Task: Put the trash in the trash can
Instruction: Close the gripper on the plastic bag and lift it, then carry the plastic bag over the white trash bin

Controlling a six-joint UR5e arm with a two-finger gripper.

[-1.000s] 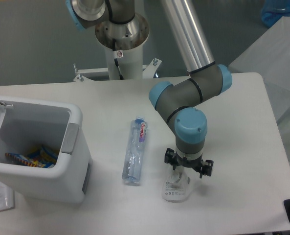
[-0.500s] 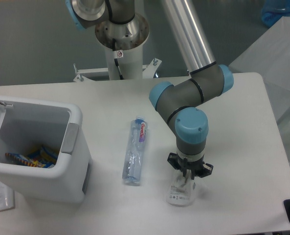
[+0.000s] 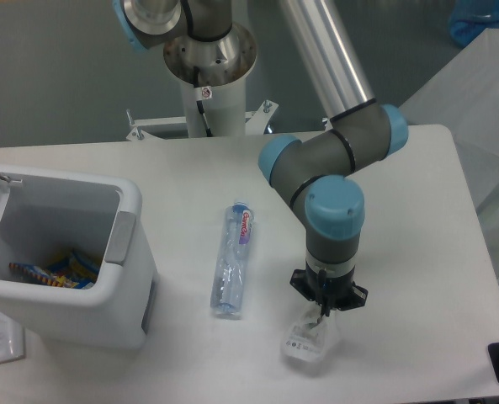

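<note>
Pinching the top edge of the wrapper (image 3: 308, 342), the pincer (image 3: 322, 315) points straight down with its fingers drawn together on the thin film, and the rest of the wrapper hangs or rests below it at the near side of the counter (image 3: 417, 210); whether it is clear of the surface I cannot tell. The hold looks slight, on one crumpled corner, so the film could slide out during a swing toward the trash can (image 3: 60, 261), which stands well apart with its lid up and coloured scraps inside. The bottle (image 3: 232, 259) lies on its side between the two, so a low carry could brush it and set it rolling. A light wrapper may also cling to the fingers on release.
</note>
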